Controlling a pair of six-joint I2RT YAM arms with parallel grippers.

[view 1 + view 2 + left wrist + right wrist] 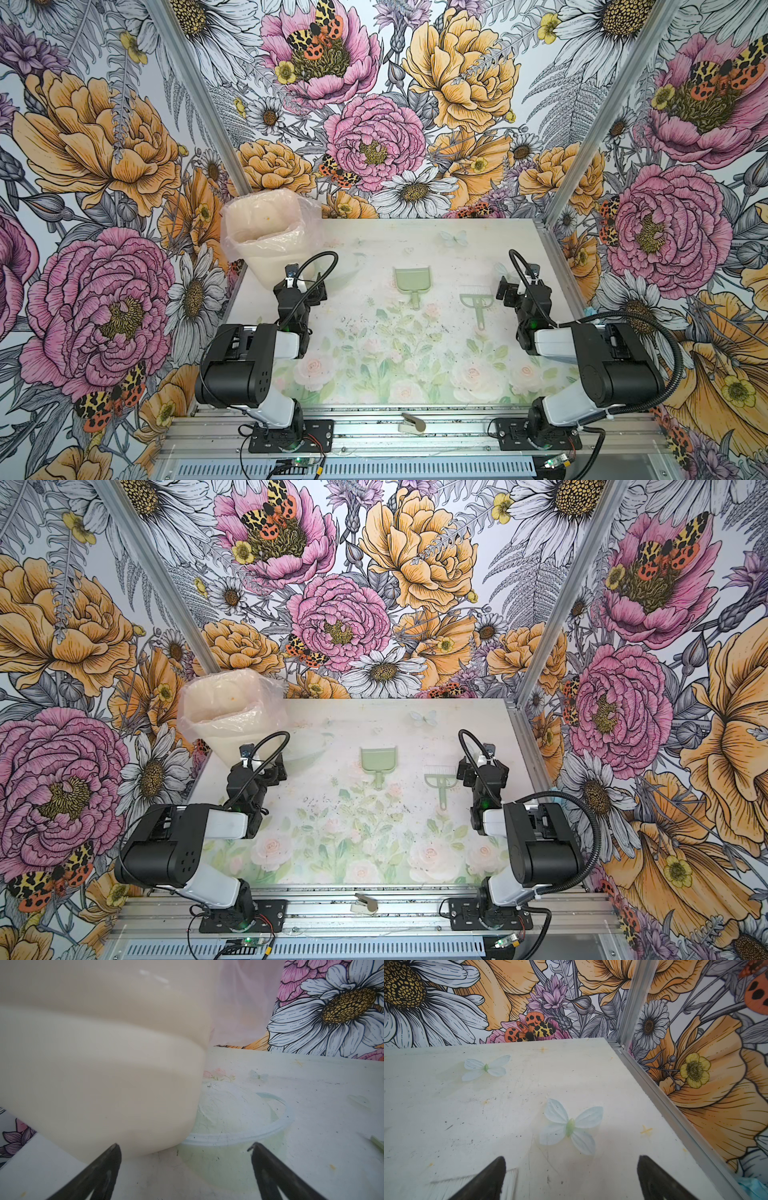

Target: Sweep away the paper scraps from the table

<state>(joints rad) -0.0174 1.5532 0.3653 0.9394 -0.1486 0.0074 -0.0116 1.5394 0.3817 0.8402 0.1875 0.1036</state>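
**Left gripper** (pixel 185 1147): jaws stand fully apart with nothing between them. The bin (pixel 104 1064) stands directly ahead, close to the fingertips. A flat printed design shows on the table beside the bin's base, also just ahead.

**Right gripper** (pixel 571 1159): jaws stand fully apart and empty. The brush (pixel 478 301) lies just inboard of it. Its bristles are about level with the fingertips, and its handle runs back toward the arm bases. The right wrist view shows only the bristle edge, beside one finger.

**Dustpan** (pixel 412 280): it lies between the two grippers, about as far from each. Its mouth points away from the bases and its handle toward them, so its long axis is parallel to the brush.

**Scraps**: fine dark specks mark the table's middle. A pale blue crumpled item (pixel 751 1187) lies outboard of the right gripper, beyond the frame rail and off the table. Whether it is a scrap cannot be told.

**Assessment**: the table appears to hold only fine dark specks to sweep. If sweeping is called for, the right arm is nearer the brush. The handle lies behind its fingertips, so the gripper would need to draw back, shift inboard and close across the handle's axis. The left arm would take the dustpan.

**Markings**: no brand, label or legible writing is visible.
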